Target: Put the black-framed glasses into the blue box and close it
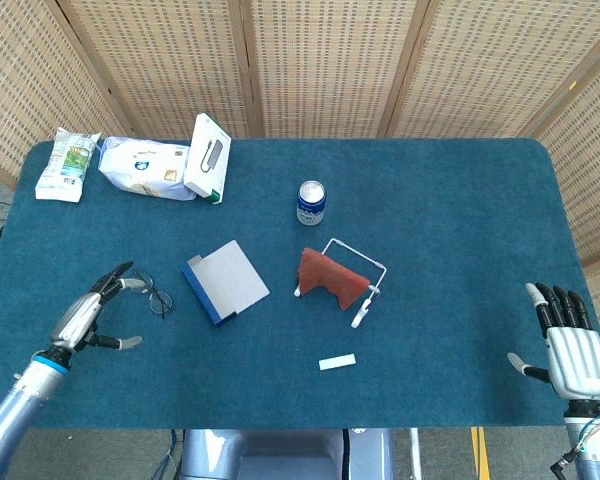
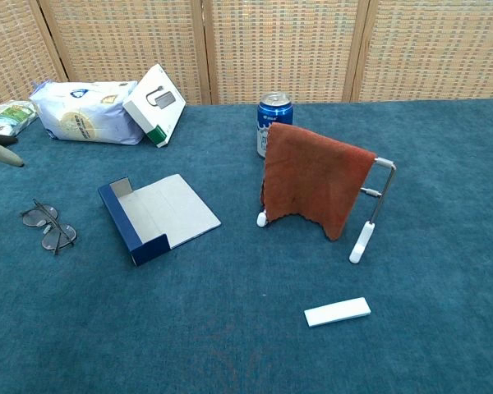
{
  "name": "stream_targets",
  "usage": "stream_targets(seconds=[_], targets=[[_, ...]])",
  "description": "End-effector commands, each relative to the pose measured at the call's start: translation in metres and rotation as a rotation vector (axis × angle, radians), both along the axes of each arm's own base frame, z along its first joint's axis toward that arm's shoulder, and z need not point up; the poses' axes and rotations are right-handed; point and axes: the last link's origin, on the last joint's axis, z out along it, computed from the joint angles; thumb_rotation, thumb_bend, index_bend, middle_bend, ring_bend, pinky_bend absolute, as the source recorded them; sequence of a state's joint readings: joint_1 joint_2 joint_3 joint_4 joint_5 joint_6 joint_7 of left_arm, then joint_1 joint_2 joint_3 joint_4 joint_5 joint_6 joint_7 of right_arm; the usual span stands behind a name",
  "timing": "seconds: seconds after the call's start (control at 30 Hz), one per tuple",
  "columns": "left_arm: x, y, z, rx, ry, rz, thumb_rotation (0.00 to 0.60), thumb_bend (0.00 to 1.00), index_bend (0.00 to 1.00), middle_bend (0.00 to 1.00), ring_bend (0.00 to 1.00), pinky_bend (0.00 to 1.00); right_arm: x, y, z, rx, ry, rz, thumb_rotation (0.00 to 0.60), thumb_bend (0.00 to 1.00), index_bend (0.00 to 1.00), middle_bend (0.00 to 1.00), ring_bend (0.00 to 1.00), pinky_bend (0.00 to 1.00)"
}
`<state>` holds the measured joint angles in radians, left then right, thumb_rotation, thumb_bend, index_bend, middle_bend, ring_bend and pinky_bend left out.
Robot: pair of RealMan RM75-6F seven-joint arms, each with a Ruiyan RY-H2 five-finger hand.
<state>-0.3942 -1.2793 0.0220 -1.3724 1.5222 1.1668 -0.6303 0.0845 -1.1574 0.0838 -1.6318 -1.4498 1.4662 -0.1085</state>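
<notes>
The black-framed glasses (image 1: pixel 156 298) (image 2: pixel 48 226) lie flat on the blue cloth, just left of the blue box (image 1: pixel 225 282) (image 2: pixel 156 215). The box is open, its pale lid folded out flat to the right. My left hand (image 1: pixel 90 313) hovers left of the glasses with fingers spread and nothing in it; its fingertips (image 1: pixel 129 283) end close to the frame. In the chest view only a few fingertips show at the left edge. My right hand (image 1: pixel 568 343) hovers open at the table's front right corner, far from both.
A blue can (image 1: pixel 311 201) stands behind a red cloth hung on a white rack (image 1: pixel 335 278). A white strip (image 1: pixel 337 362) lies near the front edge. A white carton (image 1: pixel 209 157), a wipes pack (image 1: pixel 145 167) and a snack packet (image 1: pixel 68 165) sit at the back left.
</notes>
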Motion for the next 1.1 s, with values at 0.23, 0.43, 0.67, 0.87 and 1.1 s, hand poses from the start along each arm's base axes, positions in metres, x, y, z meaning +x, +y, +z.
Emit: stream_targets(seconds=[0.23,0.43,0.67,0.87,1.1], targets=[[-0.016,0.064,0.034,0.143,0.308,-0.08,0.6,0.11,0.43,0.0,0.0,0.0,0.0,0.0,0.0,-0.003,0.003,-0.001,0.6,0.1,0.0,0.1,0.0,0.0],[-0.028,0.075,0.02,0.104,0.4,-0.104,0.6,0.15,0.49,0.0,0.0,0.0,0.001,0.0,-0.001,-0.004,0.005,-0.001,0.6,0.1,0.0,0.1,0.0,0.0],[-0.029,0.093,-0.007,0.083,0.511,-0.157,0.6,0.15,0.49,0.0,0.0,0.0,0.001,0.0,-0.001,-0.004,0.003,-0.002,0.6,0.1,0.0,0.11,0.0,0.0],[-0.024,0.096,-0.025,0.053,0.525,-0.2,0.6,0.18,0.49,0.0,0.0,0.0,0.0,0.0,-0.001,-0.004,0.002,-0.002,0.6,0.1,0.0,0.11,0.0,0.0],[-0.018,0.101,-0.036,0.03,0.545,-0.219,0.6,0.29,0.49,0.0,0.0,0.0,0.0,0.0,-0.001,-0.003,0.001,-0.002,0.6,0.1,0.0,0.11,0.0,0.0]])
